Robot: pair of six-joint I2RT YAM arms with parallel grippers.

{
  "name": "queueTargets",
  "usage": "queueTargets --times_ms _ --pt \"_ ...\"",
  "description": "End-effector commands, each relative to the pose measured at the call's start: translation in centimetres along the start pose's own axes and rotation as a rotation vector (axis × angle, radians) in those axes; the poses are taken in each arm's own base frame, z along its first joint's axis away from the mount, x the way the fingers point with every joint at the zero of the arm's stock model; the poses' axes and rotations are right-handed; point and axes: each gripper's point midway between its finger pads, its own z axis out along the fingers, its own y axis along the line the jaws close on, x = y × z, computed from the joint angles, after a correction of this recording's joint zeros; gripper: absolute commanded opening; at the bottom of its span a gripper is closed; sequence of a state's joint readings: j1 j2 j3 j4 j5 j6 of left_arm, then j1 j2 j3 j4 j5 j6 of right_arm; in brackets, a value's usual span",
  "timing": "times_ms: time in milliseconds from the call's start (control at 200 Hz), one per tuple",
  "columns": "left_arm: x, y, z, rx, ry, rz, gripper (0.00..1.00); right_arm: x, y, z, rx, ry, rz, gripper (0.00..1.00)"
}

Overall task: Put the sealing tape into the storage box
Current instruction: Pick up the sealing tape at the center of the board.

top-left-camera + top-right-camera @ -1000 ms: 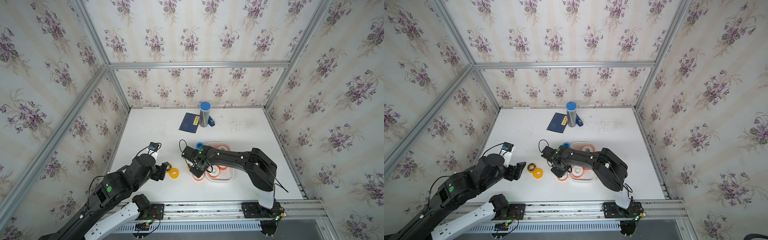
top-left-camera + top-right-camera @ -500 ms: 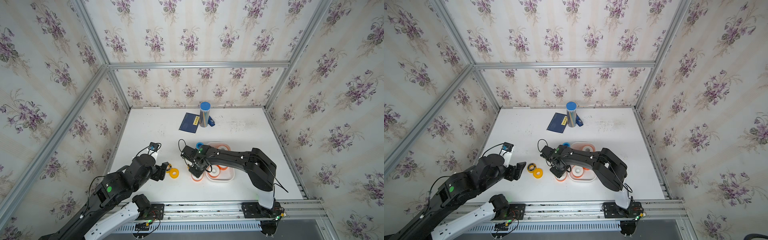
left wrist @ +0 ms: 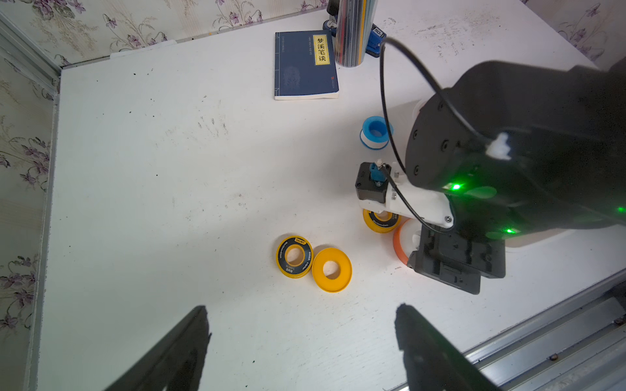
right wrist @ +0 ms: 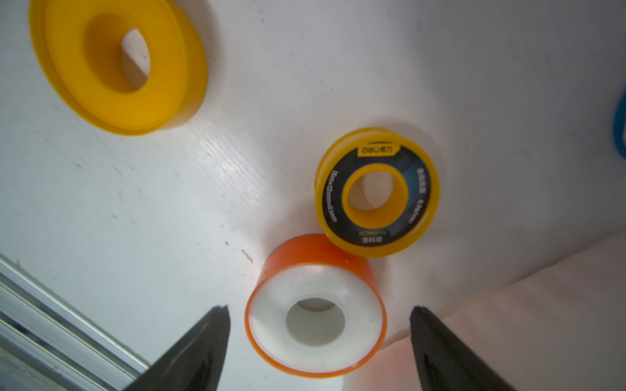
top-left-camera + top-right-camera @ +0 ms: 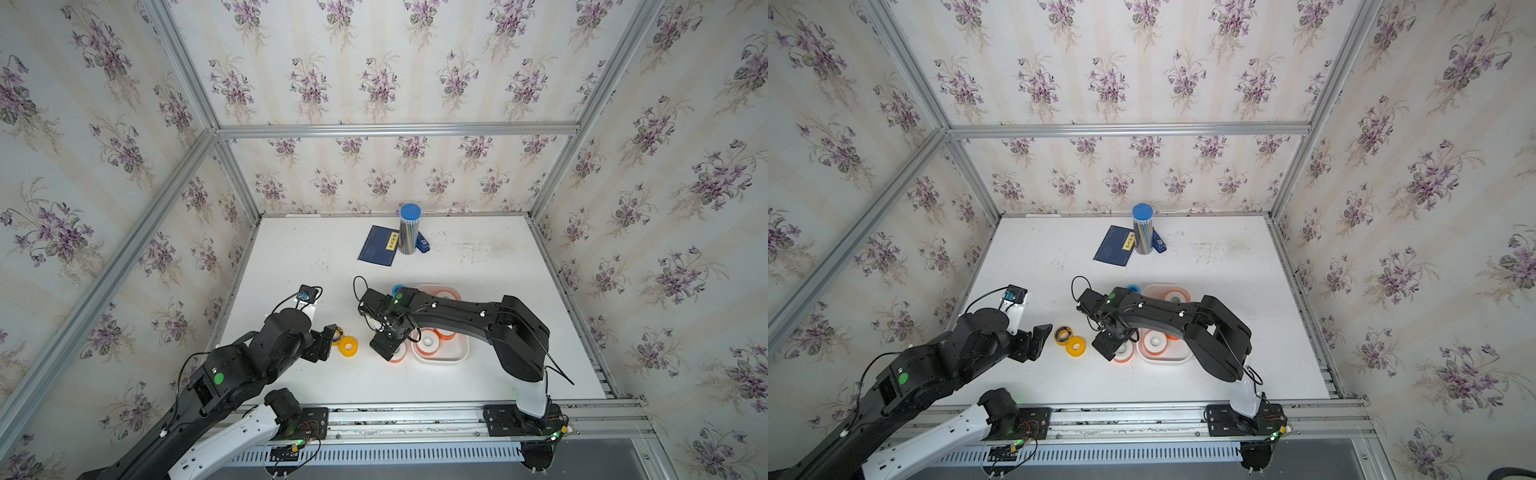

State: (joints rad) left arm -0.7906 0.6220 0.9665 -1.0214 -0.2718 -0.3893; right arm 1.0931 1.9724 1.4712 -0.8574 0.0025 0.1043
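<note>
Light falls bright and even from above. The white table is well lit in both top views, and my right arm throws only a soft, pale shadow on it. Those views bend at the edges, where the frame rails splay outward.

In my right wrist view the orange roll is fairly sharp, the yellow roll is soft, and my right fingers are black blurs. A sheen streaks the table mid-frame, one corner goes grey, and the box wall takes a pink tint.

In my left wrist view my left fingers are dark, blurred wedges, and green lamps glow on my right arm.
</note>
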Motion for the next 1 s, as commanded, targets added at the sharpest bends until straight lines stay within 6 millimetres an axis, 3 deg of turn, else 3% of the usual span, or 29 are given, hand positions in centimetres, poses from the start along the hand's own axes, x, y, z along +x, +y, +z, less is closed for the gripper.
queueTargets --times_ms 0,455,819,994 --pt "-0.4 0.0 0.0 -0.001 -0.02 0.0 0.86 0.7 0.0 0.6 0.005 0.034 -0.017 0.9" --pt "-0.4 0.0 0.0 -0.001 -0.02 -0.001 0.86 2.0 0.6 2.8 0.037 0.095 -0.039 0.84" --pt "-0.5 0.0 -0.1 -0.002 -0.021 -0.002 0.86 0.1 1.2 -1.2 0.019 -0.013 -0.026 0.75" --pt "-0.5 0.1 -0.2 -0.003 -0.026 -0.005 0.86 -0.3 -0.1 -3.4 0.069 -0.079 0.0 0.73"
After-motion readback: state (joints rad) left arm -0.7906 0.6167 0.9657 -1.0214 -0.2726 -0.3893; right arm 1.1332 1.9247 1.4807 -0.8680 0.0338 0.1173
